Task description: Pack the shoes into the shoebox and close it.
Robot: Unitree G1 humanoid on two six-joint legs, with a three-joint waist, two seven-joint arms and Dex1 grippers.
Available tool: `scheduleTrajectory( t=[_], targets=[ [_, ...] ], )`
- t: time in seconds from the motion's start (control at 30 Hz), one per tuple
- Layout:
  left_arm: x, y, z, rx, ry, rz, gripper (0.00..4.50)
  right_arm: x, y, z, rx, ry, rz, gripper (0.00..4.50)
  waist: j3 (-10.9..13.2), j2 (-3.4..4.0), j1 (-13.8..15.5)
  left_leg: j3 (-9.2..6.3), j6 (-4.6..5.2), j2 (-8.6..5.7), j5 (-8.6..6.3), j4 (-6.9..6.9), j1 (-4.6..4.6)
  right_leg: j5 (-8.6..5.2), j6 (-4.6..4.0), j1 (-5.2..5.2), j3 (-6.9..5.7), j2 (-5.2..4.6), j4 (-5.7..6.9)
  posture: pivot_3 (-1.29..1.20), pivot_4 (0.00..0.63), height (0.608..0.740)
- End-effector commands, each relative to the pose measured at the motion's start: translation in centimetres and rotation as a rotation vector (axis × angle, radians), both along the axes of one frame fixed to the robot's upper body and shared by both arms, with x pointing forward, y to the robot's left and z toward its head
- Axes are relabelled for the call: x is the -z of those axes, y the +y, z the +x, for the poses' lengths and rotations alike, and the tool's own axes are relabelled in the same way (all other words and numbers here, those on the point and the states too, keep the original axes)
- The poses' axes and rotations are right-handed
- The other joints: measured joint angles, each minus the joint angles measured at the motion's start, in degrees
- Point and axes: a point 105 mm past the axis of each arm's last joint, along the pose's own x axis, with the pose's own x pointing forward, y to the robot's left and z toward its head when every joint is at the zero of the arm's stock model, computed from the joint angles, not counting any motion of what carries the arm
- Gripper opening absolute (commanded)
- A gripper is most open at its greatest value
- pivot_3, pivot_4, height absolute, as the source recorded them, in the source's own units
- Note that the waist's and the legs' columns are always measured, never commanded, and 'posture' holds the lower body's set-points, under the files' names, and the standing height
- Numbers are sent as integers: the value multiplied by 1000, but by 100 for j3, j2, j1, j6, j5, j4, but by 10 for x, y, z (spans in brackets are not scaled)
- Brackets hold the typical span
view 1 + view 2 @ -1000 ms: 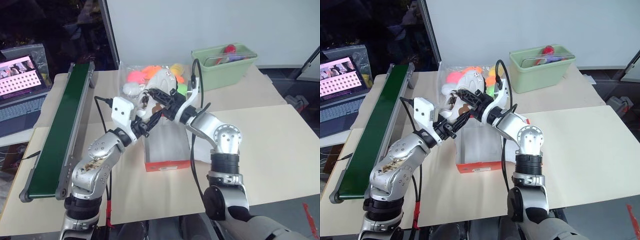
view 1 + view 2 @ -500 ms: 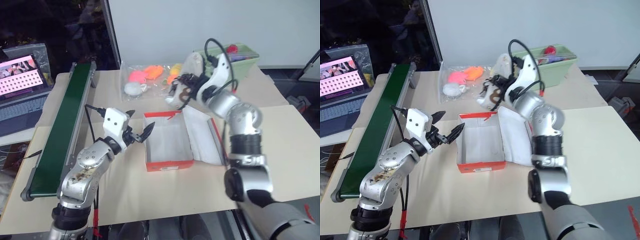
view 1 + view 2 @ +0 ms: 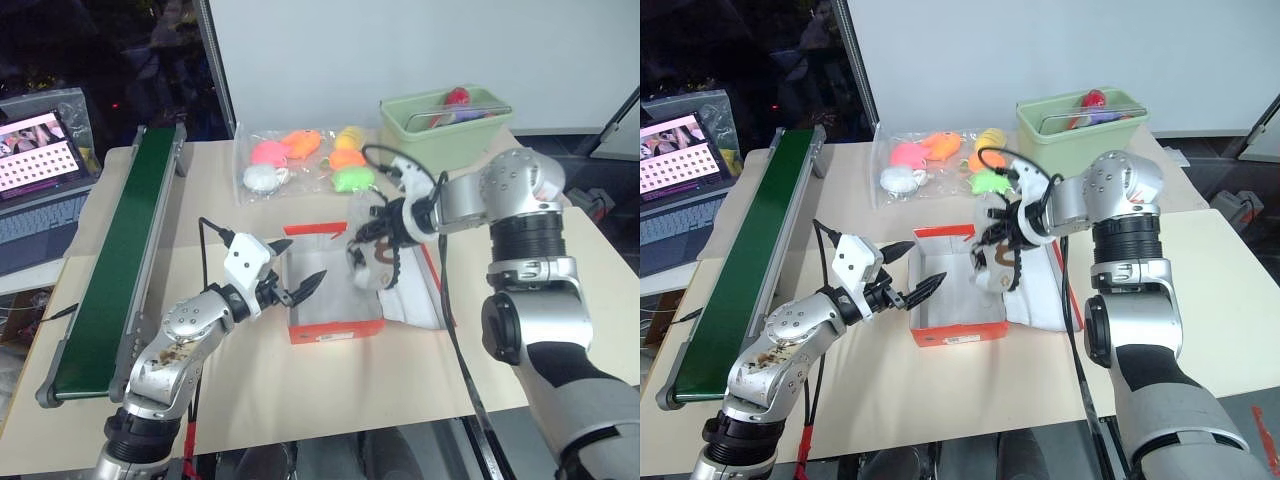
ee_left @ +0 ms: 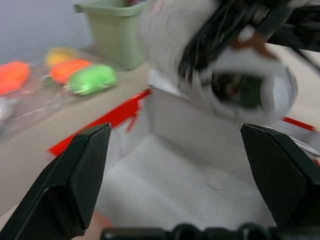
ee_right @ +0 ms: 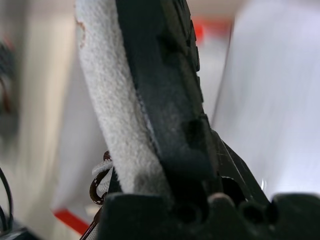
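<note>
Left eye view: 1 shoe (image 3: 366, 262), 1 shoebox (image 3: 335, 322).

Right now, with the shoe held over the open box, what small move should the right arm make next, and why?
Probably lower it a little further and then release. The right gripper is shut on the shoe, which hangs over the right side of the open shoebox, apparently not yet resting on the white bottom. The left gripper is open at the box's left edge and holds nothing.

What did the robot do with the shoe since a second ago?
The left gripper let go of the shoe, opened and drew back beside the shoebox. The right gripper kept the shoe, swung it up, then lowered it over the box. Box, toys and green bin stayed put.
</note>
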Motion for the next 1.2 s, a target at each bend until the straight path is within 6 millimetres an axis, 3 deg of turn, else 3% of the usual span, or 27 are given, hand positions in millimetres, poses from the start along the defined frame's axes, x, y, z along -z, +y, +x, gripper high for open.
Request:
scheduleTrajectory(
  t=[0.03,0.13,0.37,0.53,0.83,1.07,1.2],
  targets=[
    [-4,3,-16,104,-46,52,4410,-4,2,1,-10,-12,2,620,0,0,-18,5,0,1,0,0,1,1,0,-1,3,0,0,0,150,740],
    [-2,22,-26,166,-51,145,4410,3,5,7,2,-16,2,620,-1,1,-36,15,2,2,-2,0,11,1,-1,-1,10,8,-1,0,150,740],
    [-6,52,-24,151,-61,240,4410,11,20,11,-7,-16,33,620,-3,2,-44,29,8,9,-7,-1,60,1,-1,30,21,17,-12,0,150,740],
    [-7,48,-24,157,-73,232,4410,12,29,10,-25,-16,35,620,-6,0,-157,31,10,12,-9,-1,76,2,-2,34,24,20,-5,0,150,740],
    [-4,46,-24,154,-70,227,4410,-30,34,15,-56,-118,43,620,-4,2,-154,28,14,18,-15,-2,70,6,-7,12,35,19,1,0,150,740],
    [-6,45,-22,146,-80,221,4410,-33,35,7,-97,-120,28,620,-4,2,-139,20,13,18,-16,-1,10,12,-2,-31,33,17,12,0,150,740],
    [-6,45,-21,141,-80,222,4410,-23,52,1,-131,-93,50,620,-5,2,-155,25,11,17,-15,-1,-4,14,-5,-60,35,16,13,0,150,740]
  ],
)
